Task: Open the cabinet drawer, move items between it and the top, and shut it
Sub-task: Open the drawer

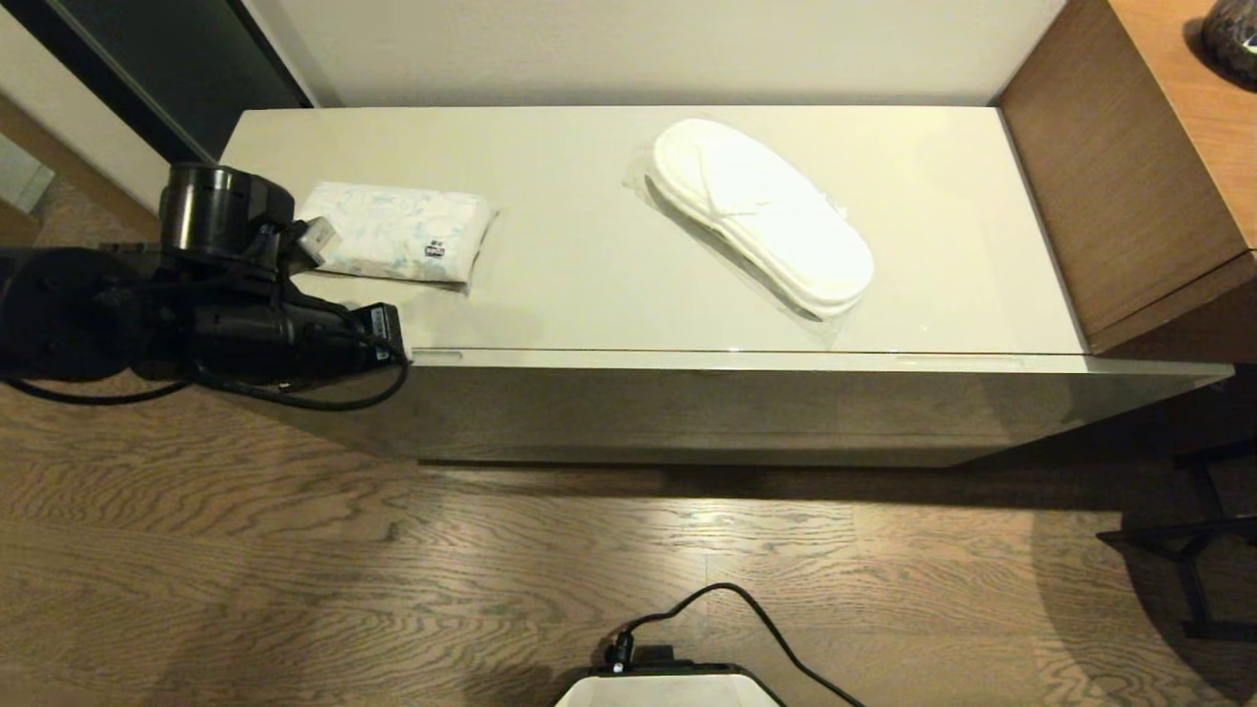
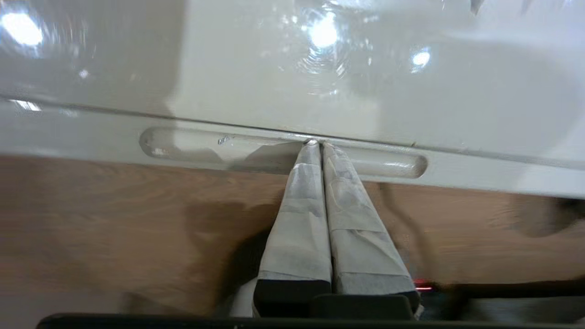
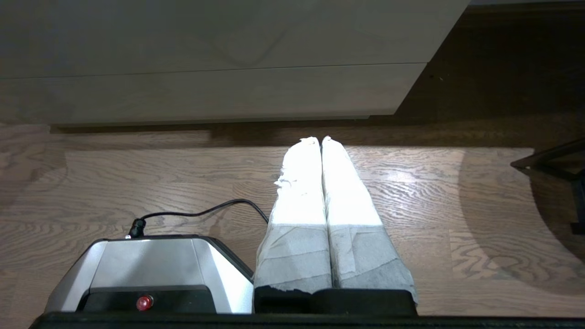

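The cabinet drawer (image 1: pixel 746 398) looks closed, its front flush under the edge of the glossy beige top (image 1: pixel 589 265). My left gripper (image 1: pixel 395 341) is at the drawer's left slot handle (image 1: pixel 438 355). In the left wrist view that left gripper (image 2: pixel 316 144) is shut and empty, its taped tips inside the slot handle (image 2: pixel 388 164) against its upper edge. On the top lie the patterned tissue pack (image 1: pixel 398 232) at the left and the wrapped white slippers (image 1: pixel 761 216) right of the middle. My right gripper (image 3: pixel 320 139) is shut and empty, parked low over the floor.
A taller brown wooden unit (image 1: pixel 1129 187) adjoins the cabinet's right end. A second slot handle (image 1: pixel 957 361) is near the drawer's right end. My own base (image 3: pixel 151 269) with a black cable (image 1: pixel 746 614) stands on the wood floor, with a dark stand (image 1: pixel 1193 550) at the right.
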Controlling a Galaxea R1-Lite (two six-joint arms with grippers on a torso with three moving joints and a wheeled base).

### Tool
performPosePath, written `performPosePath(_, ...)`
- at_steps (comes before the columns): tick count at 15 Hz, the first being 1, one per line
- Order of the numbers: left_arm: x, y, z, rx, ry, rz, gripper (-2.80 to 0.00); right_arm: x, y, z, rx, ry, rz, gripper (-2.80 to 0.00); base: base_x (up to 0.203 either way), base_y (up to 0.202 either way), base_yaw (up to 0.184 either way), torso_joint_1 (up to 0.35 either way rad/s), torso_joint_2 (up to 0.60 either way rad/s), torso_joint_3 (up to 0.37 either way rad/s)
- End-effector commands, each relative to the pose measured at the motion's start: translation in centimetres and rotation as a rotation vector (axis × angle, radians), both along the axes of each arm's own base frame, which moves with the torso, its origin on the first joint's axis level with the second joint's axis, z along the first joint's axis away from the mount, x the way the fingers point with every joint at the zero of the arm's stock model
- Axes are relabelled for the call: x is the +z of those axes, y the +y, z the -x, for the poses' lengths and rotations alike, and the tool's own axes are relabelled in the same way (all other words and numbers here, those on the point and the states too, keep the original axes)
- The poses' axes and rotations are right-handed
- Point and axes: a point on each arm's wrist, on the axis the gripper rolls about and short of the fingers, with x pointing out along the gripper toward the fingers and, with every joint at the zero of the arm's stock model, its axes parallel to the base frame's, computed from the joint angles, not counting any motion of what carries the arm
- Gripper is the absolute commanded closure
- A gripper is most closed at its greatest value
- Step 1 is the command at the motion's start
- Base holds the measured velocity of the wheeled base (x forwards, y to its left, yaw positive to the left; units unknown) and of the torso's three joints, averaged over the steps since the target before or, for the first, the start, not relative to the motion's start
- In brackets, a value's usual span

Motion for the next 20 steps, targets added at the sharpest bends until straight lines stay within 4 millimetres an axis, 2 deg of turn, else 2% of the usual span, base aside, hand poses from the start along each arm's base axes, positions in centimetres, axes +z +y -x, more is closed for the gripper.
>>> performPosePath(1, -1.9, 0.2, 0.7, -0.092, 0.063, -0.152, 0.0, -0.1, 0.0, 0.1, 0.0, -0.019, 0.0, 0.0, 0.0, 0.0, 0.0, 0.0, 0.0, 0.0)
performPosePath(4, -2.3, 0.1, 1.7, -0.142, 0.108, -0.207, 0.0, -0.1, 0.0, 0.1, 0.0, -0.019, 0.0, 0.0, 0.0, 0.0, 0.0, 0.0, 0.0, 0.0)
performPosePath(7, -3.4, 0.2, 3.8, -0.182, 0.243, -0.233, 0.0, -0.1, 0.0, 0.1, 0.0, -0.02, 0.0, 0.0, 0.0, 0.0, 0.0, 0.0, 0.0, 0.0)
performPosePath(11, -4.2, 0.8, 8.8, -0.21, 0.384, -0.233, 0.0, -0.1, 0.0, 0.1, 0.0, -0.02, 0.0, 0.0, 0.0, 0.0, 0.0, 0.0, 0.0, 0.0)
performPosePath(13, -4.6, 1.2, 11.3, -0.212, 0.4, -0.212, 0.0, -0.1, 0.0, 0.1, 0.0, -0.019, 0.0, 0.0, 0.0, 0.0, 0.0, 0.0, 0.0, 0.0)
performPosePath(15, -2.9, 1.2, 12.6, -0.177, 0.295, -0.056, 0.0, -0.1, 0.0, 0.1, 0.0, -0.019, 0.0, 0.0, 0.0, 0.0, 0.0, 0.0, 0.0, 0.0)
performPosePath(18, 0.9, 1.3, 13.3, -0.103, 0.046, 0.191, 0.0, -0.1, 0.0, 0.1, 0.0, -0.019, 0.0, 0.0, 0.0, 0.0, 0.0, 0.0, 0.0, 0.0)
performPosePath(20, 3.2, 1.5, 15.8, -0.097, 0.007, 0.25, 0.0, -0.1, 0.0, 0.1, 0.0, -0.019, 0.0, 0.0, 0.0, 0.0, 0.0, 0.0, 0.0, 0.0)
